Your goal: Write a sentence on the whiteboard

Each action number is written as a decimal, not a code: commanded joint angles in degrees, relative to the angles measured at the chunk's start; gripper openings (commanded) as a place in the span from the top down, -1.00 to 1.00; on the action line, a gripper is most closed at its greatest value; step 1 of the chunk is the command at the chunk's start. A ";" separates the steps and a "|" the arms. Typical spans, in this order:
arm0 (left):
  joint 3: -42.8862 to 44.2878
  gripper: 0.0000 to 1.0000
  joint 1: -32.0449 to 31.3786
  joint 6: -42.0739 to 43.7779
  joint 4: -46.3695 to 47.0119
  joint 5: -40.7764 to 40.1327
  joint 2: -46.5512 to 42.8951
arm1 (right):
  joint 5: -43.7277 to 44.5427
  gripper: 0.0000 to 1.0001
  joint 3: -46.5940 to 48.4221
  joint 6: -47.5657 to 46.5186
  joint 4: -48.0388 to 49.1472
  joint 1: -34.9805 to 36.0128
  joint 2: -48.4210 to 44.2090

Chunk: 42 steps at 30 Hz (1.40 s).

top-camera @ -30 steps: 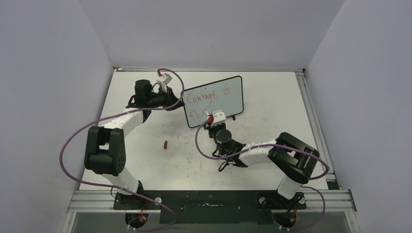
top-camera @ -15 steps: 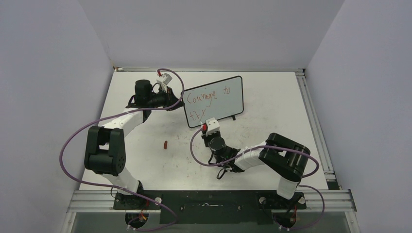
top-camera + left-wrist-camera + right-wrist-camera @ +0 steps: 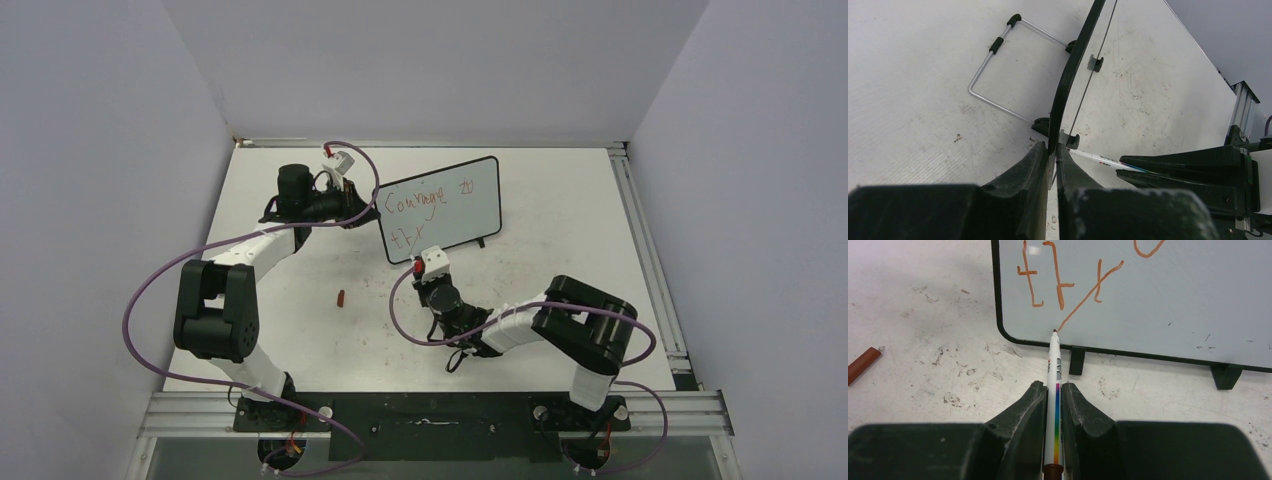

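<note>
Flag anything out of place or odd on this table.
A small red cylinder, perhaps a pen cap, lies loose on the table left of the whiteboard. On the board, one slanted red stroke runs long, almost to the bottom frame, where the marker tip rests.

Closed left tool (image 3: 1052,150), right tool (image 3: 1053,388)

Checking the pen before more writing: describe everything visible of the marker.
The marker is a slim white barrel with a rainbow stripe, a brownish-red rear end and a bare dark tip. The shut right gripper clamps its rear half. It points at the whiteboard's bottom edge, tip at a red stroke's end.
</note>
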 commanded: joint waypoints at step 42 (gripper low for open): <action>2.33 1.00 0.06 1.30 -1.02 1.55 -2.23 | -12.16 0.89 -3.93 -0.82 -6.10 -16.21 -16.15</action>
